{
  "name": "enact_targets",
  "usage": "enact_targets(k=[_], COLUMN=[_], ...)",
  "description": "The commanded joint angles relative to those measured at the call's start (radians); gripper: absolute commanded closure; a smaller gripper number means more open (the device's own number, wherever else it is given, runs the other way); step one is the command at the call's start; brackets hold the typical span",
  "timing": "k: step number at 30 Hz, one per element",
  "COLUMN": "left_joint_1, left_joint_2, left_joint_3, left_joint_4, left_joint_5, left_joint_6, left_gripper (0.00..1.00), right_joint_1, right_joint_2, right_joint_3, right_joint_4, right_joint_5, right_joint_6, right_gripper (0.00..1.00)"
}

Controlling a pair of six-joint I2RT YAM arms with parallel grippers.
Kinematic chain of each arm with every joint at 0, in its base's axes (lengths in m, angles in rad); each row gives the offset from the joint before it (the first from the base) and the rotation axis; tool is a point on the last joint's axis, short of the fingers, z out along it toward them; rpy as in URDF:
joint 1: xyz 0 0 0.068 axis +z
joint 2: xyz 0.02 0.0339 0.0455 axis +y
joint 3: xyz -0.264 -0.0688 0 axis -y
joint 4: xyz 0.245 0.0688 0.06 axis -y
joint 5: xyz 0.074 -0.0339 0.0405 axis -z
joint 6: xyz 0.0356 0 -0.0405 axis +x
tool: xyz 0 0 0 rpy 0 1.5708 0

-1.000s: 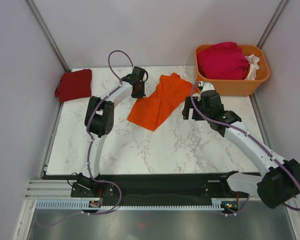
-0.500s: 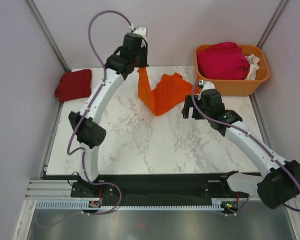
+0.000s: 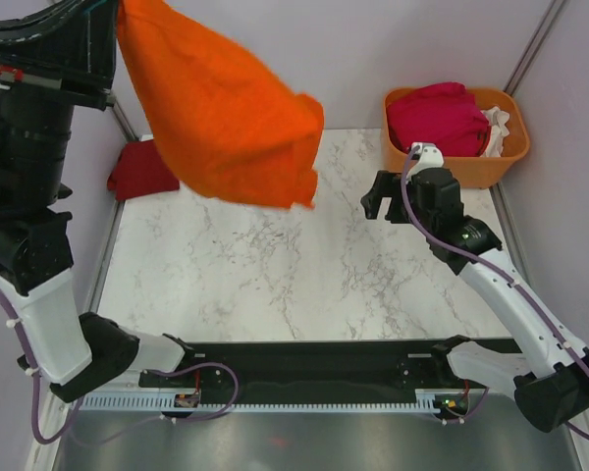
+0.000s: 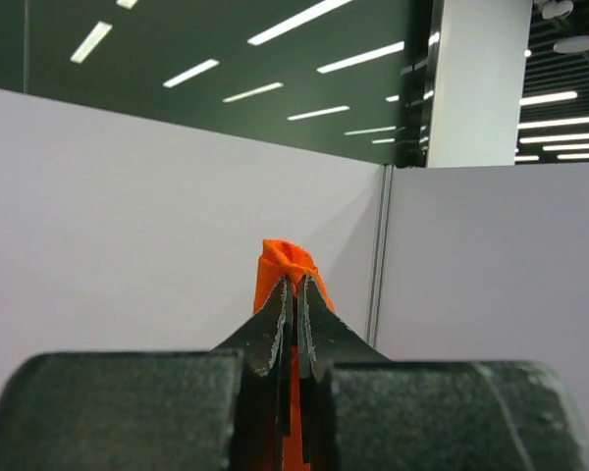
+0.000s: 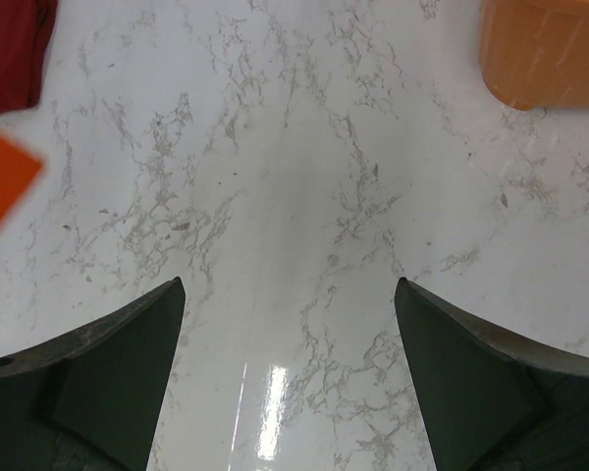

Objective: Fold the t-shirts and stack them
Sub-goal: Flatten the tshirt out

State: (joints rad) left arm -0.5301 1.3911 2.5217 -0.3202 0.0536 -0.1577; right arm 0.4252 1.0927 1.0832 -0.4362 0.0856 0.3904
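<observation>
Orange t-shirt (image 3: 226, 108), long axis vertical, in clamped left end effector (image 4: 294, 287); right end effector (image 5: 290, 287) wide open, empty.

High rear overhead camera; left wrist tilted steeply up, toward walls (image 4: 128, 196); right wrist close above the shared table (image 5: 294, 196).

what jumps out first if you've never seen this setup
The bright orange t-shirt fills the upper left of the overhead view, hanging well above the table, pinched in the shut left gripper. At the far right corner an orange basket holds a magenta t-shirt, with the open right gripper hovering empty nearby.
</observation>
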Motion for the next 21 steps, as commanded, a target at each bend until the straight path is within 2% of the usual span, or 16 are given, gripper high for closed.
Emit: enact_targets(k=[1, 5, 7, 12, 16, 18, 19, 21], left_joint_1=[0.001, -0.002, -0.013, -0.021, -0.021, -0.021, -0.021, -0.019], left_joint_2=[0.108, 0.126, 0.163, 0.209, 0.224, 0.212, 0.209, 0.236], left_joint_3=[-0.046, -0.037, -0.005, 0.043, -0.003, -0.096, -0.142, -0.288], left_joint_4=[-0.077, -0.025, -0.020, 0.007, 0.001, -0.003, -0.011, -0.029], left_joint_5=[0.003, 0.239, 0.255, 0.227, 0.212, 0.172, 0.142, -0.025], left_joint_6=[-0.052, -0.211, -0.229, -0.273, -0.264, -0.223, -0.195, -0.088], left_gripper=[0.98, 0.98, 0.98, 0.98, 0.98, 0.97, 0.91, 0.84], right_joint_1=[0.000, 0.001, 0.000, 0.001, 0.001, 0.000, 0.000, 0.001], right_joint_2=[-0.039, -0.073, -0.074, -0.088, -0.083, -0.077, -0.079, -0.074], right_joint_3=[0.035, 0.023, 0.030, 0.035, 0.030, 0.023, 0.018, 0.017], right_joint_4=[-0.030, -0.035, -0.051, -0.061, -0.062, -0.062, -0.064, -0.067], right_joint_5=[0.011, 0.042, 0.046, 0.066, 0.068, 0.074, 0.080, 0.091], right_joint_6=[0.024, 0.028, 0.025, 0.022, 0.022, 0.018, 0.015, 0.010], right_gripper=[0.03, 0.02, 0.02, 0.02, 0.02, 0.02, 0.02, 0.02])
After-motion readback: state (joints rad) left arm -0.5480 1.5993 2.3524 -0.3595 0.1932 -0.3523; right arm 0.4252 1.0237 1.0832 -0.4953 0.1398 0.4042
